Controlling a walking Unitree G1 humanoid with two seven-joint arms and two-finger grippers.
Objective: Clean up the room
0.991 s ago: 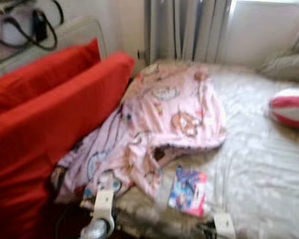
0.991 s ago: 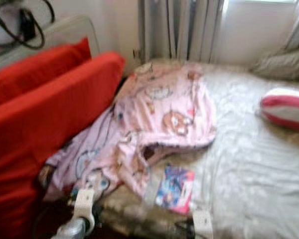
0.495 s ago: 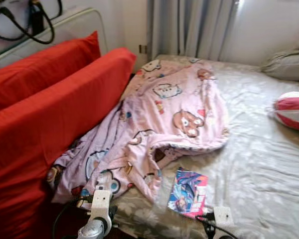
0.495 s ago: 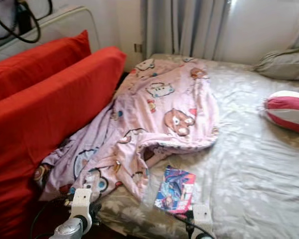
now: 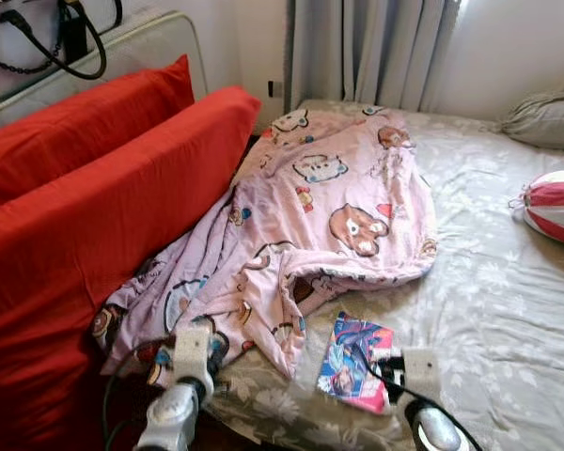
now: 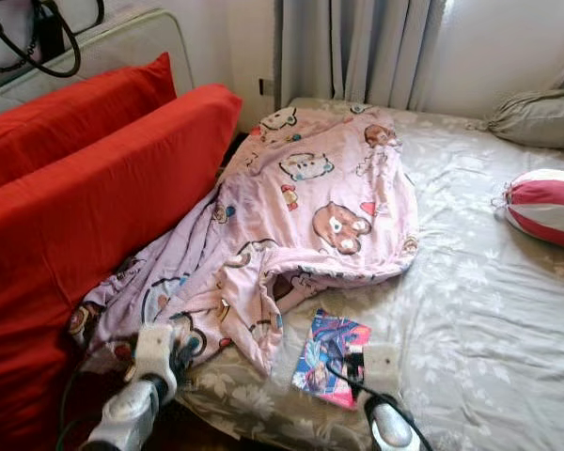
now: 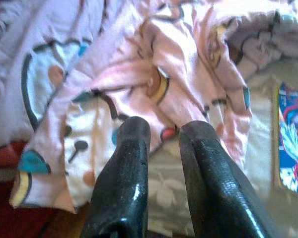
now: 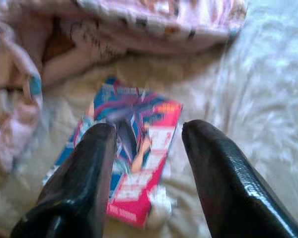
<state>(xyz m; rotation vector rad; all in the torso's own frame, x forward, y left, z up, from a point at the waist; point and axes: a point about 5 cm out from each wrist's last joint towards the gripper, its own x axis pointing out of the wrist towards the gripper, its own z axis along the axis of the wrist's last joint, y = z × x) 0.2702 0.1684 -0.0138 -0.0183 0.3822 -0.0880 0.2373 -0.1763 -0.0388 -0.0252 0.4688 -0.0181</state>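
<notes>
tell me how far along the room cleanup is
Nothing looks tidied yet. The pink blanket lies crumpled across the bed, and the colourful book sits beside its edge. In hand: the right gripper hovers open over the book, and the left gripper is near the blanket's edge. Both remain to be dealt with.

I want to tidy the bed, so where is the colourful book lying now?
In the left eye view, the colourful book lies flat on the bed sheet near its front edge, just right of the pink blanket, with the right hand open above it.
</notes>
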